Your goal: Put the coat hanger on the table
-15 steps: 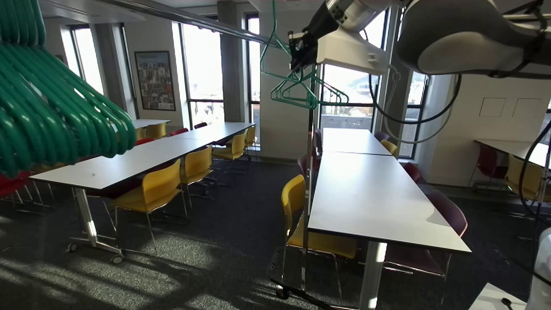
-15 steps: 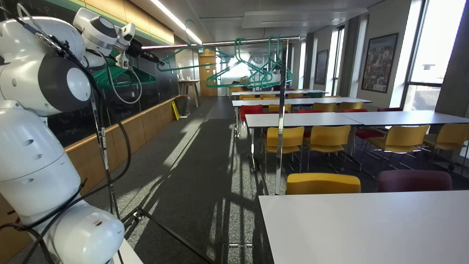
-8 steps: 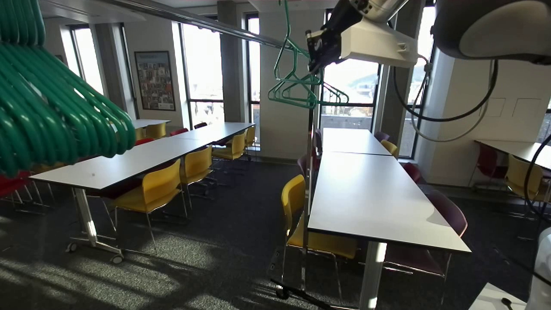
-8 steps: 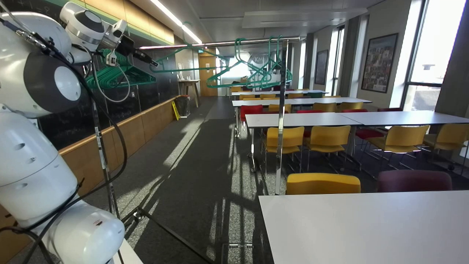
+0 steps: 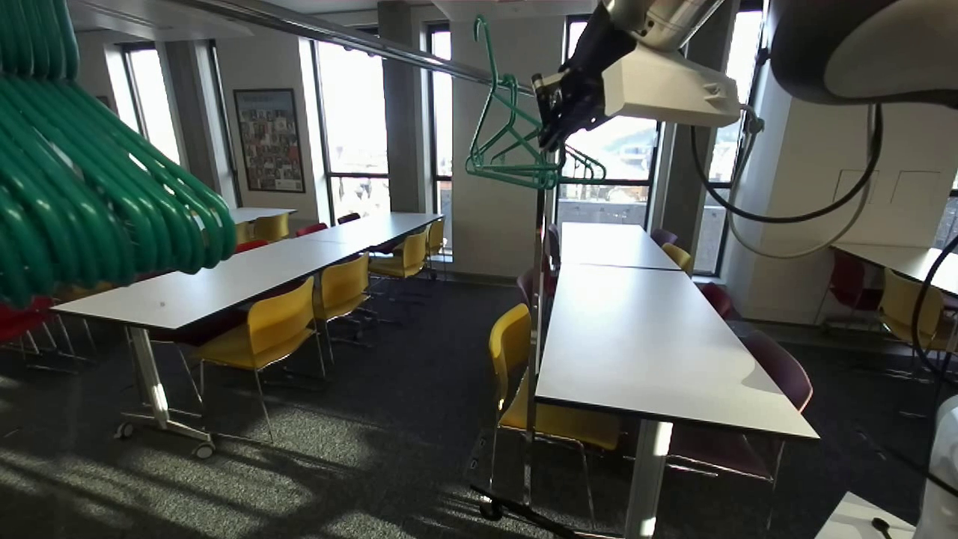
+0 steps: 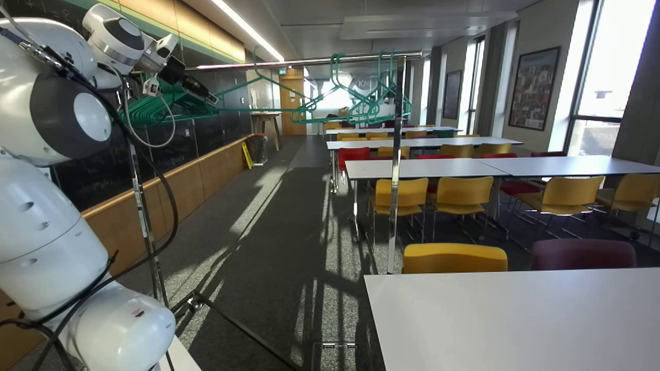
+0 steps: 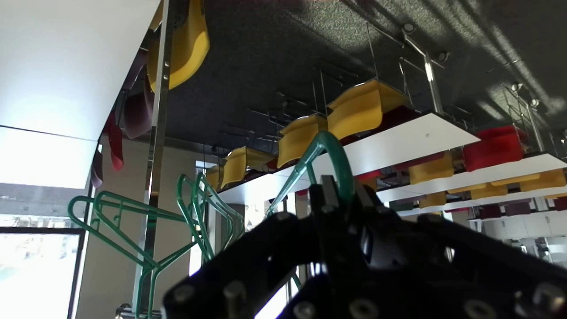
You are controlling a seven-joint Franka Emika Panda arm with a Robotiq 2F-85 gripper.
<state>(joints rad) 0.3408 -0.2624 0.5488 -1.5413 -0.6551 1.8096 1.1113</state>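
Observation:
The coat hanger (image 5: 491, 60) is thin and teal-green. My gripper (image 5: 543, 112) is shut on one lower corner of it; this grip also shows in the wrist view (image 7: 345, 190), where the hanger's corner loop (image 7: 339, 155) sticks out past the fingertips. In an exterior view the hanger's lower bar (image 6: 258, 110) runs sideways from the gripper (image 6: 212, 98). Its hook top stands above the rail; I cannot tell whether its stem touches the rail. Its body overlaps other hangers in view. The table (image 5: 262, 281), long, white, with a row of yellow chairs, also shows upside down in the wrist view (image 7: 407, 141).
A chrome rail (image 5: 359, 41) crosses near the hanger, with an upright post (image 6: 394, 206). Several similar hangers (image 6: 379, 116) hang by the post. A thick bunch of green hangers (image 5: 112, 180) hangs at the rail's other end. A nearer white table (image 5: 658, 337) stands beyond the post.
My gripper, still holding the hanger, has drawn back toward the robot and ended slightly lower. The hanger came along, its hook dropping closer to rail height.

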